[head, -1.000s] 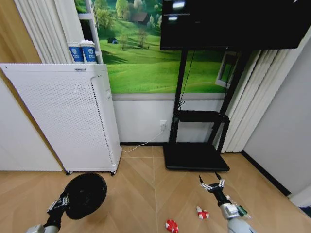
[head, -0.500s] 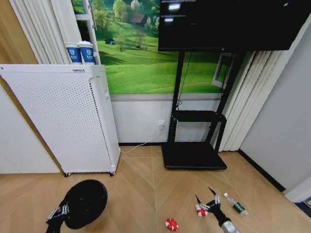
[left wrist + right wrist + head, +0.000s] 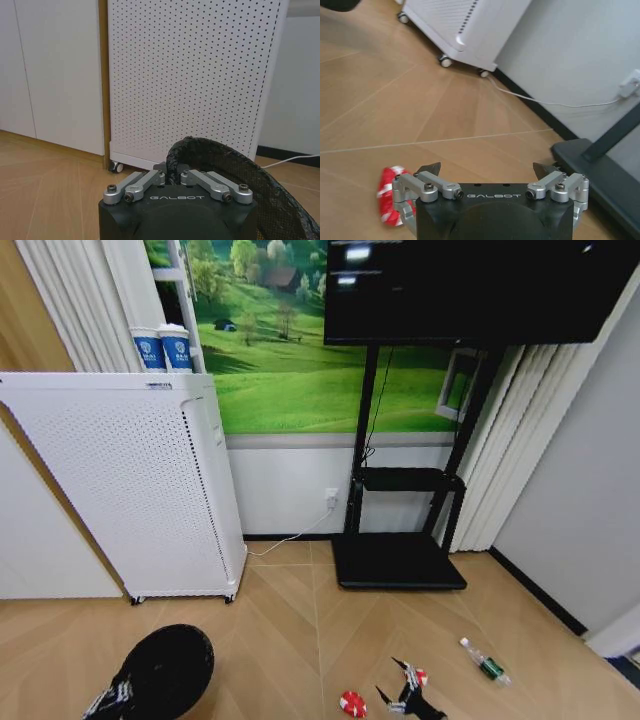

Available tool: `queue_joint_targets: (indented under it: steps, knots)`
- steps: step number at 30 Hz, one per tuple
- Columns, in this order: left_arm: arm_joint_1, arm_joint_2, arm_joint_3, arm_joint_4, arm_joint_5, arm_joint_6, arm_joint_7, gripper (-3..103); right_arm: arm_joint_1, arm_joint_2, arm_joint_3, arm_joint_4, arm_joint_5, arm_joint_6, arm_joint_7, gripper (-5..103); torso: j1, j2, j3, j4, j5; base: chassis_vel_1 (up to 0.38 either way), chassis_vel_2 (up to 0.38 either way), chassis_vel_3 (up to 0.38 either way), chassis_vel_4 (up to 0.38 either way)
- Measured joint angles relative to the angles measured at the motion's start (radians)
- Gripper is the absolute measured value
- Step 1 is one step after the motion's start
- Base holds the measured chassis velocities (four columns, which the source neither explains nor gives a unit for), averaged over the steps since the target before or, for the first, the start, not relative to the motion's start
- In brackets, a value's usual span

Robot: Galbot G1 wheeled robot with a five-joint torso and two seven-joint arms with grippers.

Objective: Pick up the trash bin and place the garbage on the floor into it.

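at the lower left of the head view, the left gripper [image 3: 105,702] is clamped on the rim of the black mesh trash bin [image 3: 165,670]. lower centre, the right gripper [image 3: 402,686], fingers spread, hangs over two red-and-white wrappers [image 3: 352,703] on the parquet floor [image 3: 290,640]; the clear bottle [image 3: 484,661] lies further right. coming down off-centre could nudge a wrapper away.

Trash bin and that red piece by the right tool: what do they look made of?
The trash bin, clamped at its rim by the left tool, looks like matte black wire mesh, probably metal; a fine weave shows along the rim. The red-and-white piece beside the open right tool looks crumpled and slightly glossy, thin foil, plastic or can metal; I cannot tell which.
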Motion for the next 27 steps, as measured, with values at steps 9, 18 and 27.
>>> queue_joint_targets:
  steps: [9, 18, 27]
  knots:
    - [-0.015, -0.009, -0.001, 0.019, -0.008, 0.000, -0.010, 8, 0.061, 0.068, -0.164, -0.134, -0.046, 0.028, -0.011, 100, 0.000, 0.000, 0.000, -0.0003, -0.0006, 0.000, 0.000, 0.000, 0.000]
    - [-0.021, -0.016, 0.004, 0.037, -0.002, -0.004, -0.010, 8, 0.105, 0.144, -0.258, -0.221, -0.013, 0.028, -0.018, 100, 0.000, 0.000, 0.000, -0.0003, -0.0002, 0.000, 0.000, 0.000, 0.000]
    - [-0.015, -0.021, -0.002, 0.020, -0.003, -0.017, -0.007, 8, 0.120, 0.222, -0.320, -0.300, 0.046, -0.008, -0.016, 100, 0.000, 0.000, 0.000, -0.0007, -0.0002, 0.000, 0.000, 0.000, 0.000]
